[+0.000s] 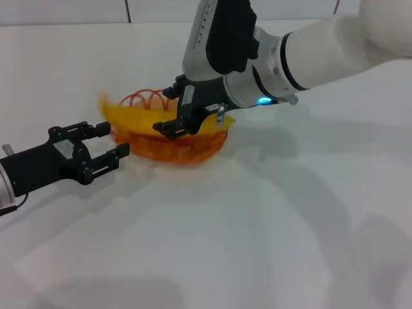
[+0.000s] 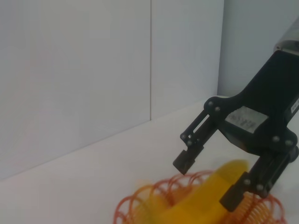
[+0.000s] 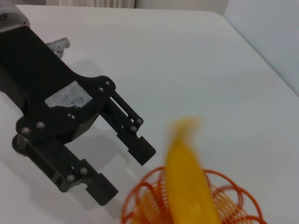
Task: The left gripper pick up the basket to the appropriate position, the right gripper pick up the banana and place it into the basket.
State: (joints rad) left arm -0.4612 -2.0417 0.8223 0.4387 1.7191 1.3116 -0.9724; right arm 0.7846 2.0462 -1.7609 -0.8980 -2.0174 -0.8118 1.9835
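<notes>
The orange basket (image 1: 193, 151) sits on the white table. The yellow banana (image 1: 132, 117) lies across it, its left end sticking out over the rim and blurred. My right gripper (image 1: 169, 109) hovers open just above the banana, not holding it. My left gripper (image 1: 112, 140) is open and empty just beside the basket's left rim. The left wrist view shows the right gripper (image 2: 206, 183) open over the banana (image 2: 198, 207) and the basket (image 2: 128, 205). The right wrist view shows the left gripper (image 3: 125, 173) open next to the basket (image 3: 231, 198) and the blurred banana (image 3: 187, 184).
The white table (image 1: 257, 244) runs wide in front of and to the right of the basket. A white wall (image 2: 93, 70) stands behind the table. The right arm (image 1: 322, 51) reaches in from the upper right above the basket.
</notes>
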